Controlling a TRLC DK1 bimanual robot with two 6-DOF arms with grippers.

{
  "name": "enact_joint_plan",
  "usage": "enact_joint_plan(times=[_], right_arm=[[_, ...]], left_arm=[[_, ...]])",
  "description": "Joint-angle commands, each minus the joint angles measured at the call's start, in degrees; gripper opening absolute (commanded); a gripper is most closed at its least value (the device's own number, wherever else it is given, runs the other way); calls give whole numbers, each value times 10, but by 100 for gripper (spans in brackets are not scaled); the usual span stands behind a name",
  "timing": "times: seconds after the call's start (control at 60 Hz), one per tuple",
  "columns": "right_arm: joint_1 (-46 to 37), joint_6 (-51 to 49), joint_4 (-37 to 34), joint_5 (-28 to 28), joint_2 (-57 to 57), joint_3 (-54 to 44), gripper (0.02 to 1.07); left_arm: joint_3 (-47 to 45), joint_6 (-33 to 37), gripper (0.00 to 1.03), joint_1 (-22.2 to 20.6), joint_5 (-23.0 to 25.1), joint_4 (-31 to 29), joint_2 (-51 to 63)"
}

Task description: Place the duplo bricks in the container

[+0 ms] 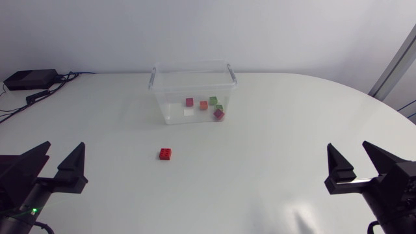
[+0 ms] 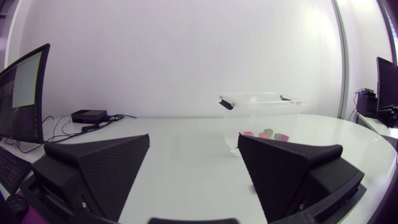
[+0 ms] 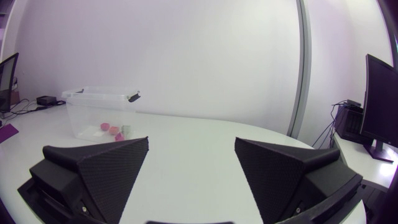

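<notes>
Head view, white table [image 1: 273,169], red brick [image 1: 165,154] near container [image 1: 170,97], left fingers [image 1: 73,170] and right fingers [image 1: 339,172] apart

Seen from above, the container [image 1: 194,91] stands on the table [image 1: 279,136] at 12 o'clock from its middle, and a group of bricks [image 1: 203,104] lies on its floor, gathered toward the 4 o'clock corner. One loose brick [image 1: 166,154] lies on the bare tabletop at 7 o'clock from the container, well apart from it. The left gripper [image 1: 63,145] sits at 8 o'clock and the right gripper [image 1: 349,145] at 4 o'clock, with the loose brick between them, nearer the left one.
</notes>
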Motion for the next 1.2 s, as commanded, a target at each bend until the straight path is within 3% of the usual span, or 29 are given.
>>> enact_joint_plan(times=[0.0, 0.283, 0.533, 0.7, 0.833, 0.9, 1.0, 1.183], right_arm=[[-4, -12, 4, -3, -4, -12, 102], [-4, -12, 3, -4, -5, -12, 102], [-4, -12, 4, -3, -5, -12, 102], [-4, -12, 3, -3, -5, -12, 102], [-4, -12, 3, -4, -5, -12, 102], [-4, -12, 4, -4, -5, -12, 102], [-4, -12, 3, -4, -5, -12, 102], [-4, -12, 3, -3, -5, -12, 102]], left_arm=[[-7, -3, 99, -4, 0, -3, -6], [-8, 3, 99, 6, -1, 0, -7], [19, 33, 94, 56, -7, -6, -6], [84, 36, 95, 42, -7, -62, 17], [192, 33, 99, 41, -5, -114, 144], [259, 25, 99, 34, -4, -177, 226], [340, -3, 99, 2, -4, -264, 316], [379, -28, 99, -64, -4, -313, 455]])
